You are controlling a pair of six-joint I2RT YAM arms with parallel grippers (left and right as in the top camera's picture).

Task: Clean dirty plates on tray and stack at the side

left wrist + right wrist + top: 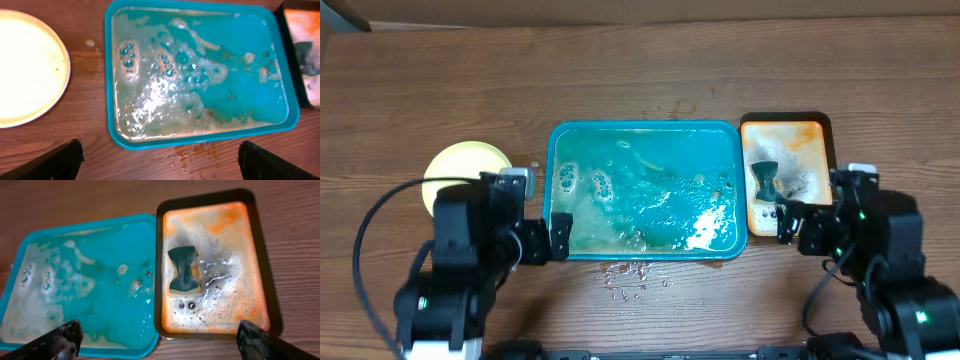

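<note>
The teal tray (552, 190) lies mid-table, wet with foam and brownish water, with no plate on it. It also shows in the left wrist view (200, 141) and the right wrist view (75, 228). A pale yellow-green plate (468, 162) sits on the table left of the tray, partly behind my left arm. Its face looks clean in the left wrist view (25, 70). No white plates show. My left gripper (162, 167) is open and empty above the table just in front of the tray's near rim. My right gripper (160, 350) is open and empty, near the front edges of both trays.
A smaller orange tray with a black rim (825, 125) stands right of the teal one, foamy, with a dark green sponge (182, 270) lying in it. Brown drips (630, 275) wet the wood in front of the teal tray.
</note>
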